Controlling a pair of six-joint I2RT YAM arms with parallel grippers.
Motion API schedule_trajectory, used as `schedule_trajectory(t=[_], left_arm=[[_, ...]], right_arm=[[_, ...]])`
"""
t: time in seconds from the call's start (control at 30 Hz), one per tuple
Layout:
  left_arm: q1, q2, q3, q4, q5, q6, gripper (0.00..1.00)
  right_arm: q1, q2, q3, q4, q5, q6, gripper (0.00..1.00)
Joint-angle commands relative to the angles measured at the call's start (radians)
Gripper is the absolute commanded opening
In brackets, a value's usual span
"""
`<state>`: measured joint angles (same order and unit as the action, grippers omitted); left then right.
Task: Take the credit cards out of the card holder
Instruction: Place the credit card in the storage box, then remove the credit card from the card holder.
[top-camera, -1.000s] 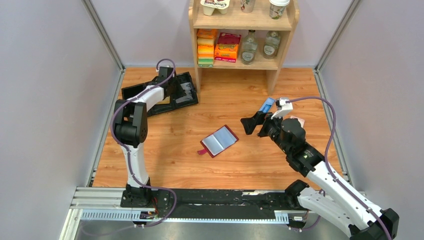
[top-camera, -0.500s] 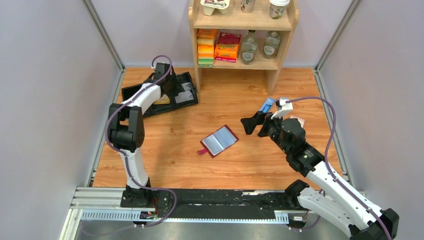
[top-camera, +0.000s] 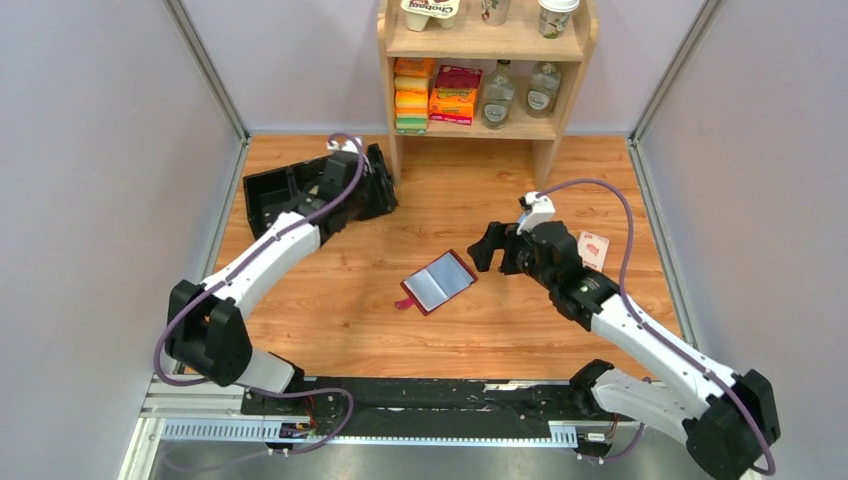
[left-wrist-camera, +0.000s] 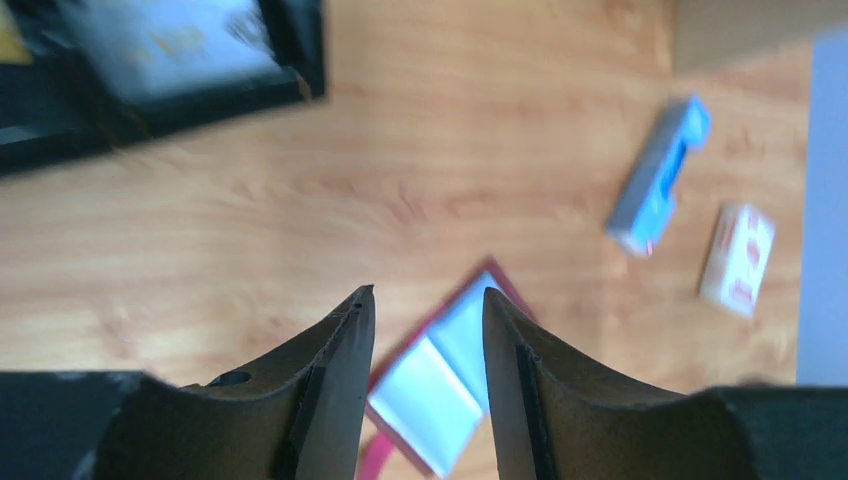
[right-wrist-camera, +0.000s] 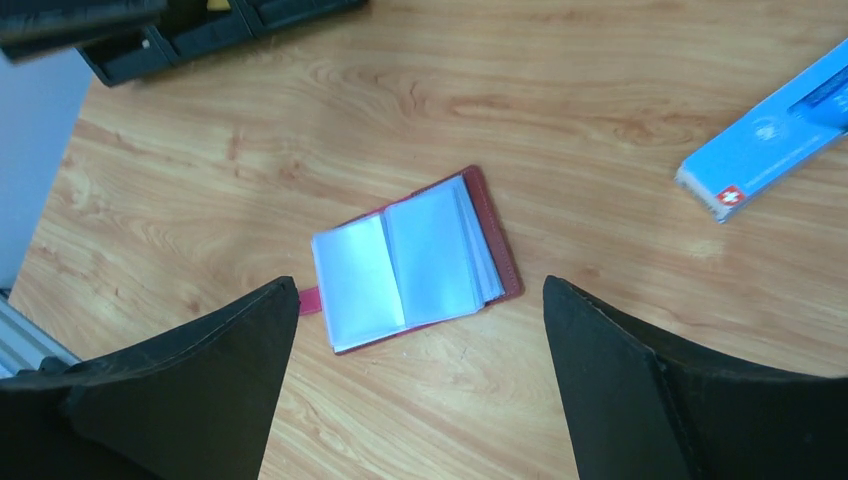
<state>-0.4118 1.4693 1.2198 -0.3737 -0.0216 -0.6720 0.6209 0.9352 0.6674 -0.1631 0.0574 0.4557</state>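
Note:
The card holder lies open on the wooden floor, maroon with pale blue-grey sleeves up and its tab to the left. It also shows in the right wrist view and the left wrist view. No separate credit cards show in its sleeves. A pale blurred card-like rectangle lies in the black tray. My left gripper hovers at the tray's right end, open and empty. My right gripper is wide open and empty, just right of the holder and above it.
The black tray sits at the back left. A long blue box and a pink-white small box lie right of the holder. A wooden shelf with packets and bottles stands at the back. Grey walls close both sides.
My left arm has risen, and its gripper has moved from over the tray toward the holder. My right gripper has moved down a little, closer to the holder. The holder has not moved.

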Motion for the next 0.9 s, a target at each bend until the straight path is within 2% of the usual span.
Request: schedule_trajectory(t=[0.0,0.17,0.37,0.53,0.87], left_arm=[[-0.151,-0.085,-0.098,0.01,-0.031,0.025,0.51],[-0.292,-0.09,-0.192,0.068,-0.009,0.011,0.5],[-0.358,-0.015,-0.259,0.151,0.015,-0.003,0.48],[-0.375,0.049,-0.309,0.217,0.015,0.009,0.37],[-0.386,0.118,-0.414,0.259,0.015,0.008,0.31]], right_arm=[[0.007,0.128,0.116,-0.064,-0.09,-0.005,0.92],[0.007,0.312,0.221,-0.167,-0.155,-0.006,0.83],[0.008,0.493,0.308,-0.23,-0.199,0.005,0.69],[0.017,0.612,0.357,-0.263,-0.194,0.006,0.62],[0.069,0.757,0.419,-0.296,-0.1,-0.029,0.64]])
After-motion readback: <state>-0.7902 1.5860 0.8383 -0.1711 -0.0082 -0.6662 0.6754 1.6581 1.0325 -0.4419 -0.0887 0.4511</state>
